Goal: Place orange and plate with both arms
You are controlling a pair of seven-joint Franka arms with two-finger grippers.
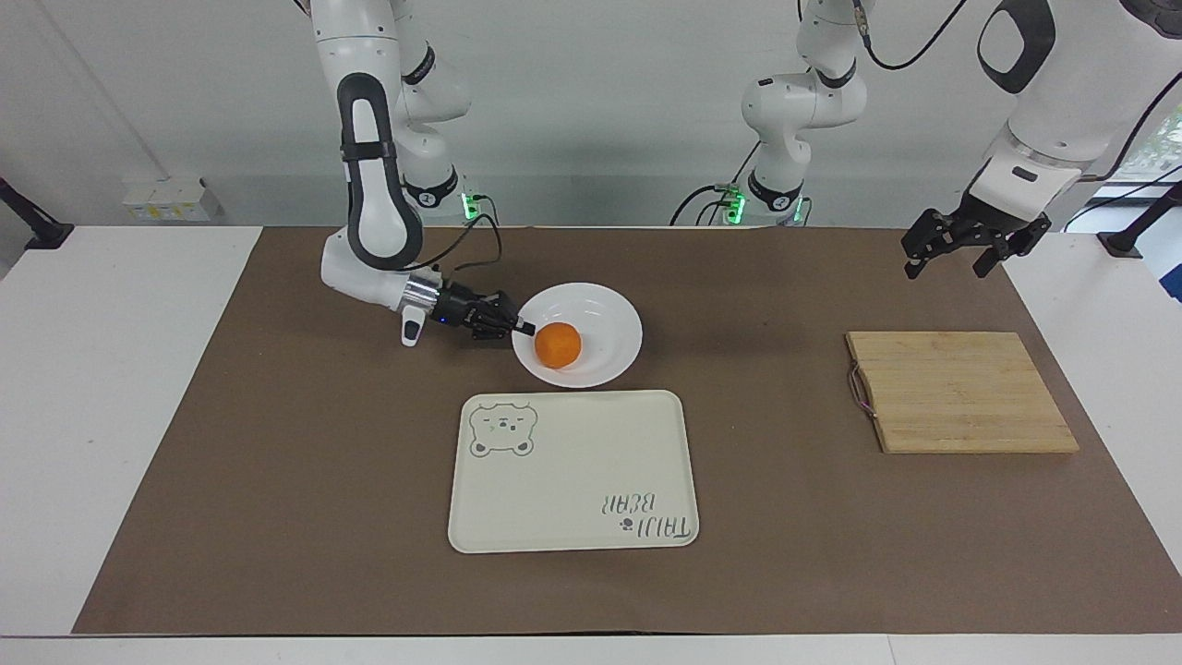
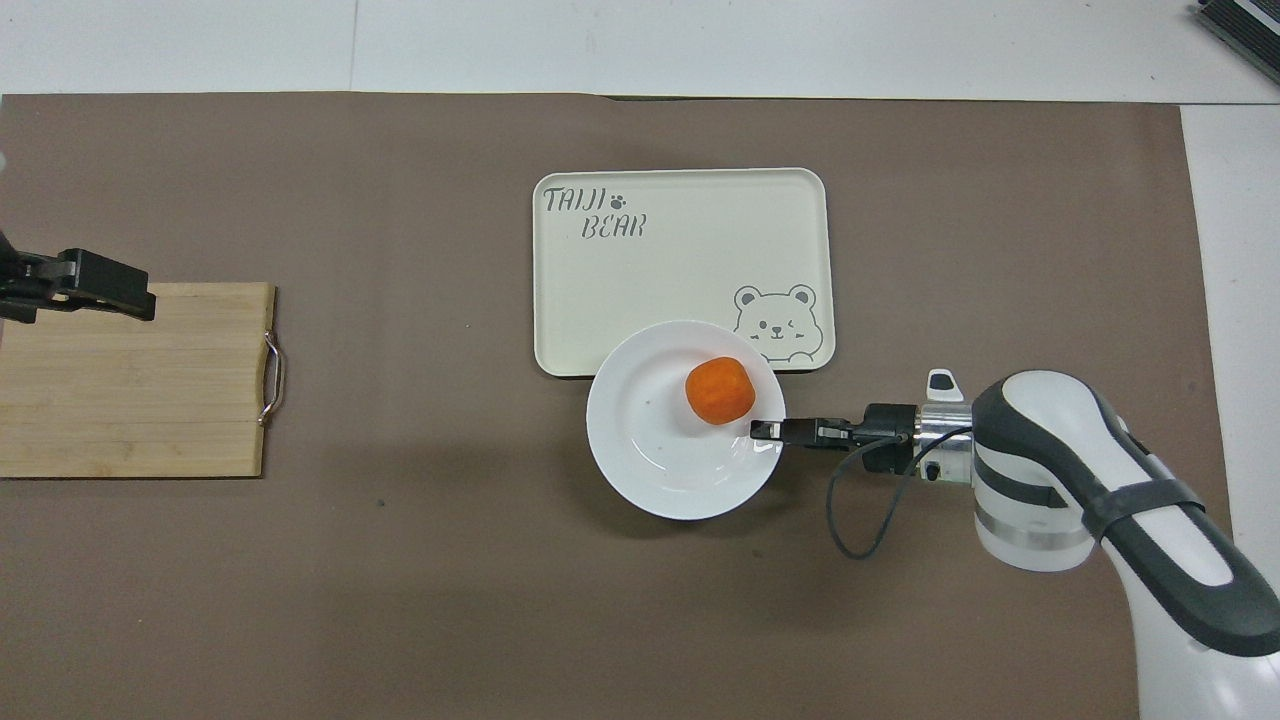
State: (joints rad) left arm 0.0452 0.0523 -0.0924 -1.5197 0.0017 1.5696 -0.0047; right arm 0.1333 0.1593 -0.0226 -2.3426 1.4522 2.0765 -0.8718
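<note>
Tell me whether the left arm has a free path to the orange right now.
Probably yes from above: the orange lies uncovered on the plate, though the right gripper pinches the rim beside it. The left gripper waits, open, over the mat.

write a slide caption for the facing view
Right hand grips the rim of the white plate carrying the orange, beside the bear tray.

The white tabletop (image 1: 129, 416) has a big brown mat (image 1: 277, 517) spread over most of it. On the mat lie a cream tray with a bear on it (image 1: 572, 471) in the middle and a wooden board (image 1: 960, 392) toward the left arm's end.
</note>
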